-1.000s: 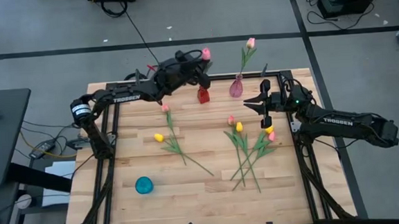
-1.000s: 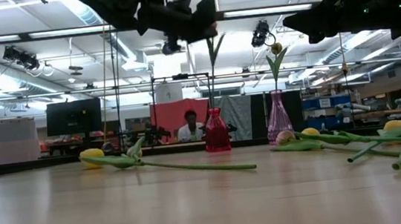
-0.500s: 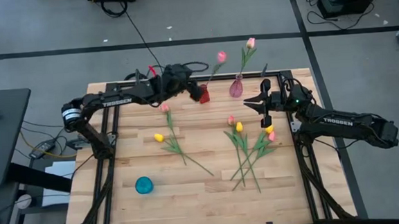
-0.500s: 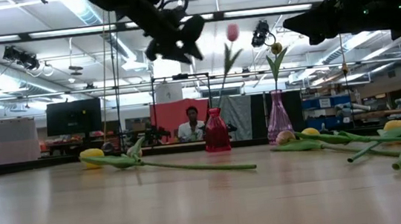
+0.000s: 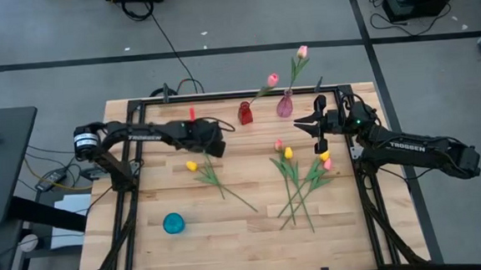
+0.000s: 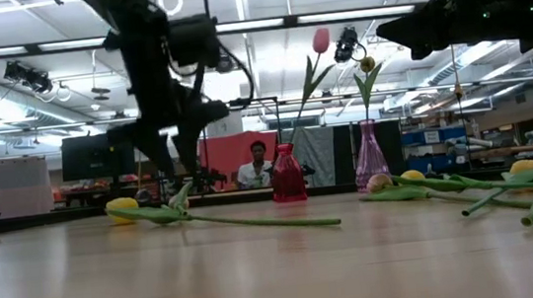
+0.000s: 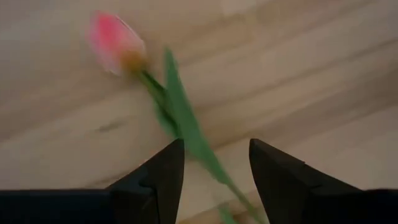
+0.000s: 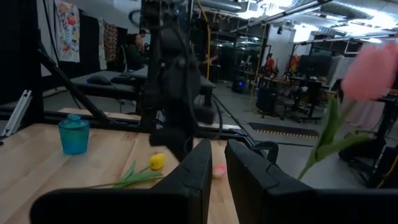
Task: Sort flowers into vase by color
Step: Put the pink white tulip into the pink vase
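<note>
A pink tulip stands by its stem in the red vase and leans toward the right. Another pink tulip stands in the clear pink vase. My left gripper is open, low over a pink tulip that lies on the table. Its fingers stand on either side of the stem without plainly touching it. A yellow tulip lies just beside it. Several tulips lie in a heap at the right. My right gripper hovers over the heap's far side, with only a narrow gap between its fingers and nothing in it.
A small blue vase stands near the table's front left. Black frame rails run along the table's sides. Bare wood lies between the two groups of flowers and along the near edge. A person sits beyond the far edge.
My left gripper has opened and let go of the pink tulip, which now stands in the red vase and leans right. The gripper has then swung from above that vase toward the near edge and down over the pink tulip on the table.
</note>
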`<state>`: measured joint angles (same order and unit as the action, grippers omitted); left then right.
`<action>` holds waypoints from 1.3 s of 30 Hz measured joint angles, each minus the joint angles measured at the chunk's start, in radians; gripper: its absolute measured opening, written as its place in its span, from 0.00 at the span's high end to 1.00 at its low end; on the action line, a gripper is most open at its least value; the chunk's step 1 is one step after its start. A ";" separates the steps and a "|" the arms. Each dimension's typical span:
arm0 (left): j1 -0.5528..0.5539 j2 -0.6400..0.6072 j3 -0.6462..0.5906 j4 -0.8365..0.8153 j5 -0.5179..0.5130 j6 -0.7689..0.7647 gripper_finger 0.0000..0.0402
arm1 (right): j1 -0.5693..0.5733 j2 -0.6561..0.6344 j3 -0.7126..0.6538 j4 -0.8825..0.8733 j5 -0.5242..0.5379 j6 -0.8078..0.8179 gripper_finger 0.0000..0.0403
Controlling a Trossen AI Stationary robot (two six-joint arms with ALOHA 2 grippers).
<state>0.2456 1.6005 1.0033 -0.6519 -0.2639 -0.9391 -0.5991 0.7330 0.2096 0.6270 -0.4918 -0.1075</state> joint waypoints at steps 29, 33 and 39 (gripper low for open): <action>-0.015 0.109 -0.122 0.225 0.036 -0.077 0.57 | 0.000 0.000 0.000 0.003 0.001 -0.001 0.85; -0.014 0.108 -0.101 0.213 0.017 -0.032 0.70 | 0.000 0.000 0.000 0.003 0.000 -0.001 0.85; -0.029 0.110 -0.019 0.238 0.020 0.104 0.96 | -0.010 0.000 0.000 -0.013 0.001 0.000 0.85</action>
<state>0.2163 1.7109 0.9844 -0.4136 -0.2439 -0.8356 -0.6095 0.7330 0.2096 0.6144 -0.4911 -0.1080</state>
